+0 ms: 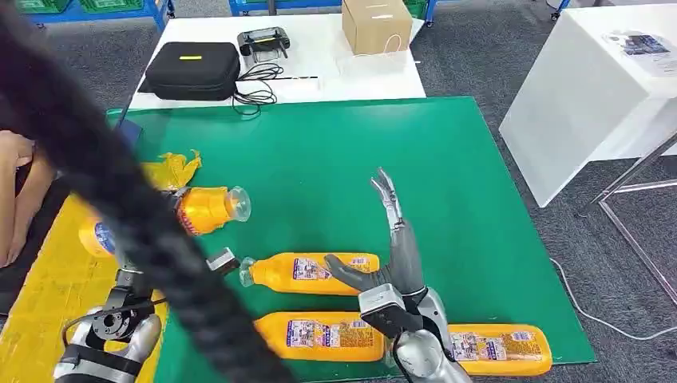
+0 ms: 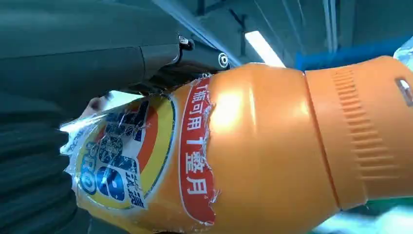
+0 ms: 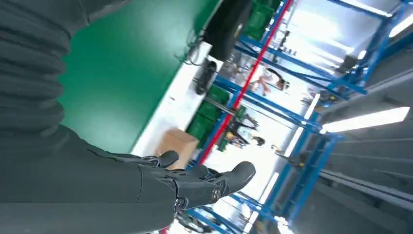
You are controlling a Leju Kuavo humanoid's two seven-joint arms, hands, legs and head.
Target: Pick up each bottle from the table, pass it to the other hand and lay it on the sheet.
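Roughly, you are partway through: green mat first, broad and flat, with three orange plastic bottles with printed labels lying on their sides on it, one nearer the middle and two by the near edge, and. Those are yet to be picked up.

Yellow sheet lies to the left of the mat. A crumpled yellow wrapper sits at its far end; whether any bottle already rests on the sheet you cannot tell, a thick black cable hides much of it.

A fourth orange bottle is held up over the sheet's edge, gripped by your left hand, fingers wrapped on its labelled body.

Right hand holds nothing, fingers wide and straight, above the mat, near the middle bottle. By my reading the handover is done and the laying down is next.
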